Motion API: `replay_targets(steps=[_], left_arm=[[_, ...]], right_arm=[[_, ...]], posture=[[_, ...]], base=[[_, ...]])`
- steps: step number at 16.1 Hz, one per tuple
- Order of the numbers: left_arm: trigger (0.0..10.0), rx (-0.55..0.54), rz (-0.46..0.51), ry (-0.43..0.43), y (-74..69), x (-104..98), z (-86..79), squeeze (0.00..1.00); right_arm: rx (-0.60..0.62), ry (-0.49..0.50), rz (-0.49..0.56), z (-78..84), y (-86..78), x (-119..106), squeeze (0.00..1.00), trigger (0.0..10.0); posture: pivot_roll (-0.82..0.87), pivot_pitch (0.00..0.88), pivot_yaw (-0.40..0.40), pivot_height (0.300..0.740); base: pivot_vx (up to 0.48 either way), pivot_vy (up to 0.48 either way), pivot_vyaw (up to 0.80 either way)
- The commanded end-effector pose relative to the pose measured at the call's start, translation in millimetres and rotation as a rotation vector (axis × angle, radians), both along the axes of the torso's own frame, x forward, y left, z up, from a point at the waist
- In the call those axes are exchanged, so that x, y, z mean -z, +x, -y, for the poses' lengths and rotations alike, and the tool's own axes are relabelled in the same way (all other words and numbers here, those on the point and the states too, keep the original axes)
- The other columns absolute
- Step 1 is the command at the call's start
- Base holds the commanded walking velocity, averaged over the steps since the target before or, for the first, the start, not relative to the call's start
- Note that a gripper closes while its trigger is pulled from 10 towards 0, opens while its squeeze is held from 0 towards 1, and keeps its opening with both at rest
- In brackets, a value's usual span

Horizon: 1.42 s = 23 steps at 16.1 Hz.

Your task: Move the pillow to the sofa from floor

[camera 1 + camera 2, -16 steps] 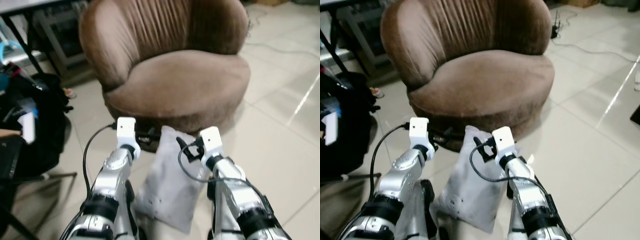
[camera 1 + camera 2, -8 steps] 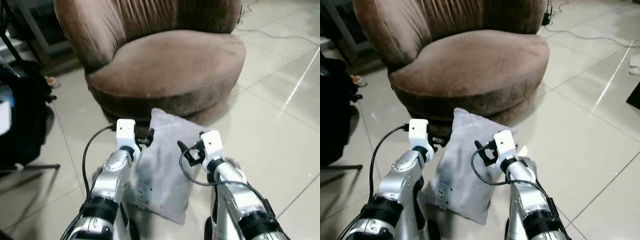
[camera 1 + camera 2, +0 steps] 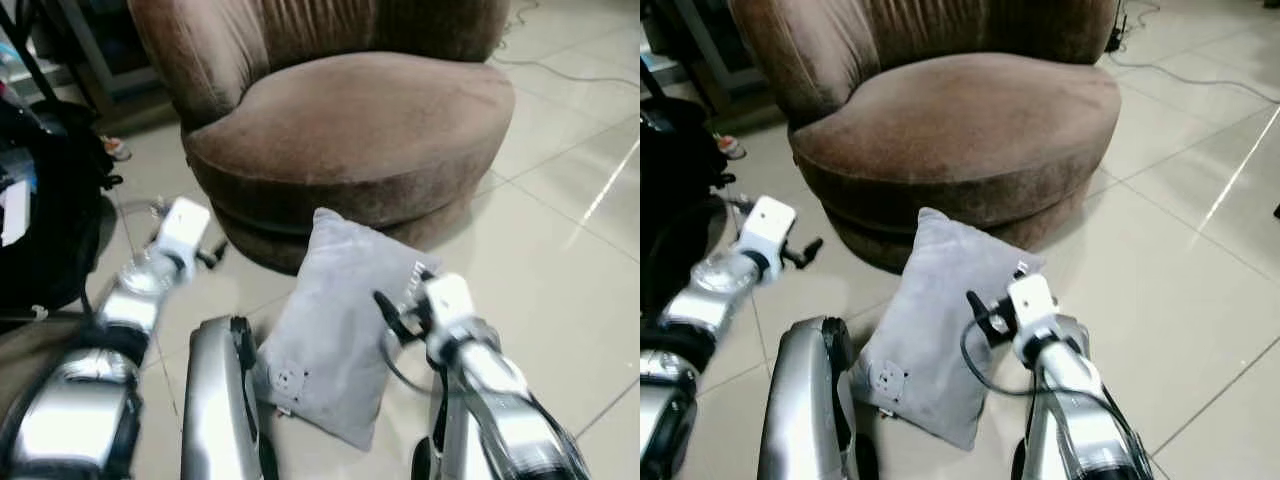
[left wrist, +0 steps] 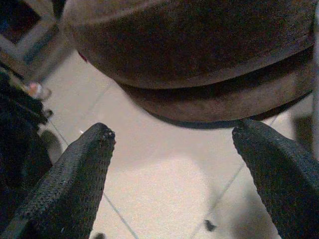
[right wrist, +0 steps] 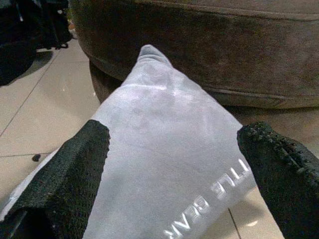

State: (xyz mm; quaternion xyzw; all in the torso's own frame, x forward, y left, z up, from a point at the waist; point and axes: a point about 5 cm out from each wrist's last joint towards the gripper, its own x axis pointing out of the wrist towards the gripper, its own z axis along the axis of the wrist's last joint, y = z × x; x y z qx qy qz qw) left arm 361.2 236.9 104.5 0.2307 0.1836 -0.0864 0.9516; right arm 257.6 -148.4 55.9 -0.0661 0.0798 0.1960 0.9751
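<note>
Grey pillow [image 3: 340,330] propped lengthwise, far corner against sofa [image 3: 350,130]. Right gripper [image 5: 174,164] spread above; left gripper [image 4: 174,159] spread, leftward.

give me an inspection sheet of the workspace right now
surface: pale tiled floor, glossy with light reflections.
job's things: grey pillow stands tilted on the floor, its top corner leaning on the base of the brown sofa; the sofa seat carries nothing.
clutter: black bag on the floor at the robot's left.
grippers: left hand open, out to the left of the pillow above bare floor near the sofa base; right hand open, just short of the pillow, which lies between its fingers in the right wrist view, not gripped.
cables: a cable trails over the floor beyond the sofa on the right.
surroundings: dark furniture legs behind the sofa at the left.
</note>
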Motion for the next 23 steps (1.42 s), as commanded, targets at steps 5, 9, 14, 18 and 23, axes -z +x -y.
replay_targets(steps=[5, 9, 14, 18, 23], left_arm=[[10.0, 0.195, -0.048, 0.189, 17.2, -21.3, 15.5, 0.0], [10.0, 0.32, -0.087, 0.254, 21.7, -17.9, 47.0, 0.0], [10.0, 0.534, -0.141, 0.45, 10.2, 12.9, 97.2, 0.0], [10.0, 0.618, -0.178, 0.619, -1.4, 34.2, 110.4, 0.0], [10.0, 0.654, -0.211, 0.748, -6.4, 43.7, 119.0, 0.0]], right_arm=[[0.085, -0.03, -0.143, 26.4, -63.5, 13.6, 0.0, 10.0], [0.133, -0.037, -0.194, 36.9, -103.4, 6.9, 0.0, 10.0], [0.168, -0.02, -0.203, 43.8, -119.0, -3.2, 0.0, 10.0], [0.19, 0.005, -0.183, 54.2, -125.0, -18.9, 0.0, 10.0], [0.297, -0.089, -0.247, 108.4, -174.0, -52.0, 0.0, 10.0]], posture=[[-0.39, 0.019, 0.157, 0.306], [-0.46, 0.096, 0.156, 0.306], [-0.48, 0.111, 0.144, 0.306], [-0.5, 0.139, 0.13, 0.306], [-0.61, 0.233, 0.043, 0.306]], base=[[0.0, 0.0, 0.0], [0.0, 0.0, 0.0], [0.0, 0.0, 0.0], [0.0, 0.0, 0.0], [0.0, 0.0, 0.0]])
